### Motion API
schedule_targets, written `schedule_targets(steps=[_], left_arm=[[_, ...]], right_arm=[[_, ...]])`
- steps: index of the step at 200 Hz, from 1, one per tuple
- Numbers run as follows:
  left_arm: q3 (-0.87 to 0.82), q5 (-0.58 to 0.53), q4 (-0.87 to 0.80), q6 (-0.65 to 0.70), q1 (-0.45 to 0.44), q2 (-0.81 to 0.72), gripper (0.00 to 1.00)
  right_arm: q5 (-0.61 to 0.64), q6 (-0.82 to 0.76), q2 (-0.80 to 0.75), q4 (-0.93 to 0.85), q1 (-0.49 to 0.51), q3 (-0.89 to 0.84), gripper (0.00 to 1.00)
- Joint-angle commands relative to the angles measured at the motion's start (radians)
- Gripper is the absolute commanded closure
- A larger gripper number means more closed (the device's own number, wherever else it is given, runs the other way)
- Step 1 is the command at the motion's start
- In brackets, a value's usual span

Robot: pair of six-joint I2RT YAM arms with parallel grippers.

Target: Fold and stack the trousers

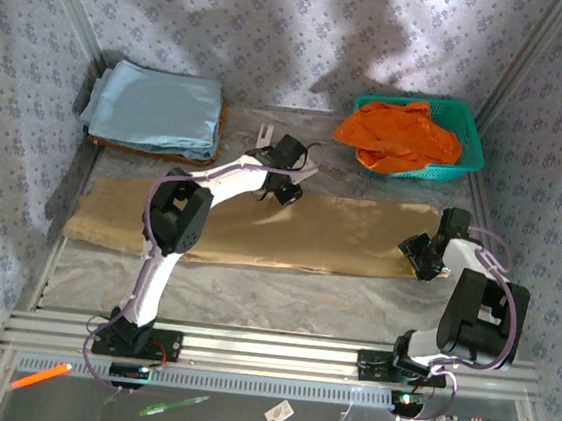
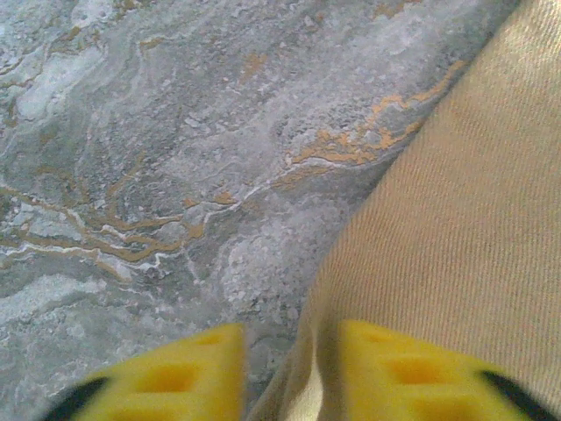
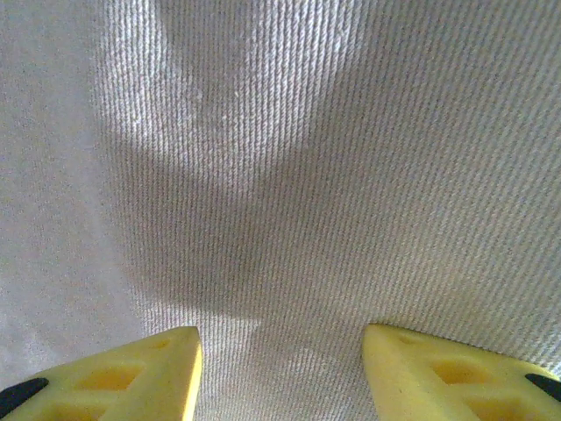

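The tan trousers (image 1: 259, 228) lie flat in a long band across the table, folded lengthwise. My left gripper (image 1: 285, 193) hangs at the band's far edge near the middle. In the left wrist view, the left gripper (image 2: 289, 351) is open, and the raised edge of the trousers (image 2: 456, 219) runs up between its yellow fingers. My right gripper (image 1: 415, 253) is at the band's right end. In the right wrist view, the right gripper (image 3: 280, 351) stands open just above the trousers (image 3: 307, 175), fingers wide apart with nothing pinched.
A stack of folded light blue cloth (image 1: 156, 107) sits at the back left. A teal basket (image 1: 472, 140) at the back right holds an orange garment (image 1: 399, 138). Grey marbled tabletop (image 2: 175, 132) lies beyond the trousers' far edge. A metal rail (image 1: 266, 355) runs along the near side.
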Motion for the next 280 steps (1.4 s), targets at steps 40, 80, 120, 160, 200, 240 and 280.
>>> schedule_targets(steps=[40,80,120,160,200,240,280], left_arm=[[-0.073,-0.168,0.037,-0.265,0.040,-0.195,0.15],[-0.358,-0.305,0.129,-0.598,0.094,-0.373,0.17],[-0.663,-0.242,0.246,-0.872,0.198,-0.476,0.19],[-0.901,-0.201,0.350,-0.985,0.305,-0.589,0.20],[-1.062,-0.162,0.412,-1.029,0.409,-0.655,0.20],[-1.119,-0.168,0.393,-1.007,0.491,-0.748,0.20],[-1.089,-0.140,0.297,-0.981,0.523,-0.879,0.19]], right_arm=[[0.074,-0.023,-0.120,-0.145,0.060,0.068,0.44],[0.110,0.066,-0.162,-0.073,0.335,0.088,0.53],[0.114,0.061,0.090,-0.019,0.505,0.182,0.92],[0.106,0.049,0.184,0.003,0.408,0.119,1.00],[0.033,0.007,0.107,-0.024,0.253,0.070,0.87],[-0.003,-0.027,0.014,-0.098,0.160,0.092,0.69],[0.003,-0.109,-0.041,-0.219,0.134,0.198,0.58]])
